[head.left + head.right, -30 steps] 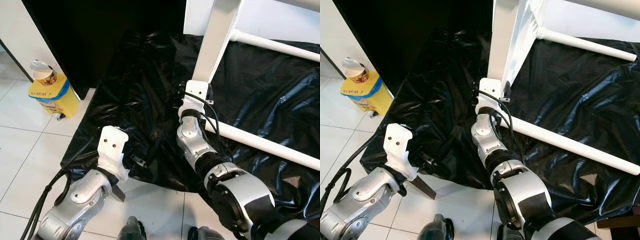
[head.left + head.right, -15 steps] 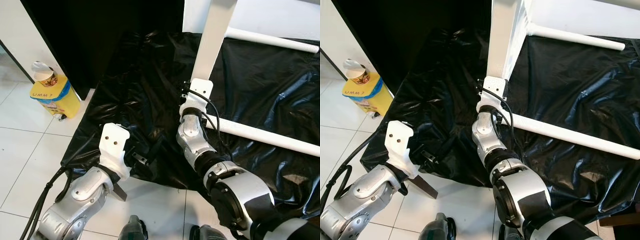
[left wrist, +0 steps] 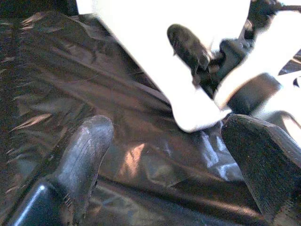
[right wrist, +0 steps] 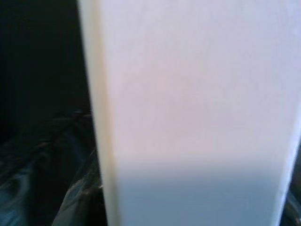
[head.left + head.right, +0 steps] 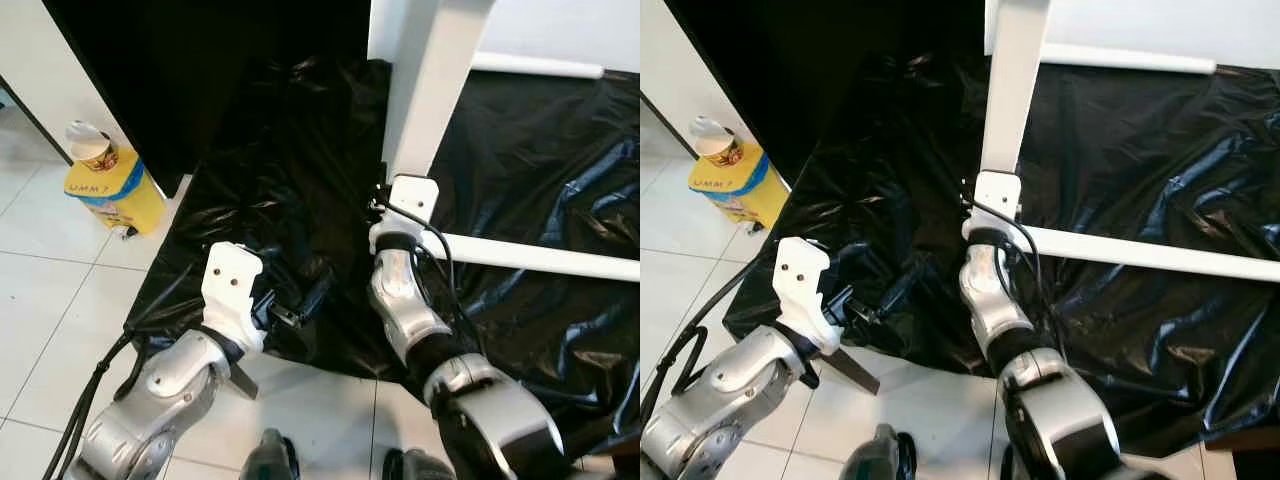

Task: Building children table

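On the black plastic sheet (image 5: 280,190), the right tool (image 5: 400,200), grip unreadable, braces the white tabletop upright; the left tool (image 3: 164,160) waits wide open nearby.

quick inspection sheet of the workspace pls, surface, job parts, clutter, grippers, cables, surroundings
surface: crumpled black plastic sheet over a table
job's things: white tabletop standing on its edge; white table leg sticking out from it
clutter: yellow bin with a cup on top
grippers: left gripper open, low over the sheet; right gripper at the near edge of the tabletop, fingers hidden
cables: black cable looped at the right wrist; cable bundle along the left arm
surroundings: dark panel behind the sheet
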Motion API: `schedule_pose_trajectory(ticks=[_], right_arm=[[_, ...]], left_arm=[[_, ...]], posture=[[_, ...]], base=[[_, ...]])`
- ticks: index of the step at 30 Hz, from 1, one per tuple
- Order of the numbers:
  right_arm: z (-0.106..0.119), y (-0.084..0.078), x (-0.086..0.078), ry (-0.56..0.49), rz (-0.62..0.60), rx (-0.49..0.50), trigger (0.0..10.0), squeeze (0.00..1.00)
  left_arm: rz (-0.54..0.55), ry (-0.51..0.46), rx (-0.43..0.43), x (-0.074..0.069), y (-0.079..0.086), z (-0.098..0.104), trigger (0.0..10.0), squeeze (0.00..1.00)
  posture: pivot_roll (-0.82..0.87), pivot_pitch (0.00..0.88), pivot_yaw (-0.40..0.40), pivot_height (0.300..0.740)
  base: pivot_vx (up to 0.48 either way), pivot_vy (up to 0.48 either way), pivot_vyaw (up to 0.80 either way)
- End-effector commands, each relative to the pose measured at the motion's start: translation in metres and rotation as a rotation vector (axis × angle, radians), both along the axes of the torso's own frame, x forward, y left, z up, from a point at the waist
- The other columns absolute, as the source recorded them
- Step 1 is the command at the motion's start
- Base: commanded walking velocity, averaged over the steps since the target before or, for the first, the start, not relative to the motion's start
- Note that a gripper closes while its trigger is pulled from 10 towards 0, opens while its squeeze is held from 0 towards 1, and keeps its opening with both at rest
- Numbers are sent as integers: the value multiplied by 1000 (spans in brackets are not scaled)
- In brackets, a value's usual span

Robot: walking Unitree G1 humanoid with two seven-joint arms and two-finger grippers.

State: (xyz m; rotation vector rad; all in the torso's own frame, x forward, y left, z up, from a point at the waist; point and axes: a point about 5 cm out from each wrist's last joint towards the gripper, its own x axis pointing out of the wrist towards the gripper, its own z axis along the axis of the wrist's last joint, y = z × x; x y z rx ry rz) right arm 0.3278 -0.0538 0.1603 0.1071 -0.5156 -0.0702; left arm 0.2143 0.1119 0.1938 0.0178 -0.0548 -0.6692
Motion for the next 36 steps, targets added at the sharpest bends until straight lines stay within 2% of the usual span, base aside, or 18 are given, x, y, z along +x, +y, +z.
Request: schedule_pose_trajectory(ticks=[1, 5, 7, 13, 14, 16, 17, 18, 19, 32, 33, 36], right_arm=[[-4, 46, -23, 4, 146, 63, 0, 0], [-5, 38, -31, -23, 157, 60, 0, 0], [-7, 28, -42, -38, 168, 62, 0, 0], [-9, 18, -50, -28, 171, 61, 0, 0], [-9, 15, -53, -22, 171, 59, 1137, 0], [-9, 15, -53, -22, 171, 59, 1137, 0], [-10, 13, -55, -14, 170, 55, 10000, 0], [-10, 11, -56, -8, 166, 52, 10000, 75], [-10, 10, -57, -3, 166, 48, 10000, 1000], [-9, -1, -65, 22, 199, -2, 10000, 1000], [-11, -4, -66, 27, 201, -20, 10000, 0], [-12, -7, -67, 32, 202, -35, 10000, 0]], left_arm=[[-127, 18, 11, -7, -6, -2, 10000, 0], [-131, 22, 12, -8, -5, -2, 10000, 0], [-138, 28, 13, -8, -5, -2, 10000, 0], [-151, 33, 16, -8, -5, -1, 10000, 0], [-156, 35, 16, -8, -5, -1, 10000, 0], [-156, 35, 16, -8, -5, -1, 10000, 0], [-160, 36, 17, -8, -5, -1, 10000, 0], [-167, 38, 17, -8, -6, -1, 10000, 0], [-171, 40, 17, -8, -7, -2, 10000, 0], [-192, 42, 10, -5, -10, -2, 10000, 0], [-199, 42, 8, -5, -12, -3, 10000, 0], [-205, 43, 6, -4, -13, -4, 10000, 0]], posture=[[373, 148, 61, 740], [369, 156, 68, 740], [359, 162, 81, 740], [350, 165, 91, 740], [347, 165, 95, 740], [347, 165, 95, 740], [342, 166, 98, 740], [336, 166, 101, 740], [333, 165, 100, 740], [296, 151, 96, 740], [281, 146, 94, 740], [279, 145, 94, 740]], base=[[0, 0, 0], [0, 0, 0], [0, 0, 0], [0, 0, 0], [0, 0, 0], [0, 0, 0], [0, 0, 0], [0, 0, 0], [0, 0, 0], [0, 0, 0], [0, 0, 0], [0, 0, 0]])
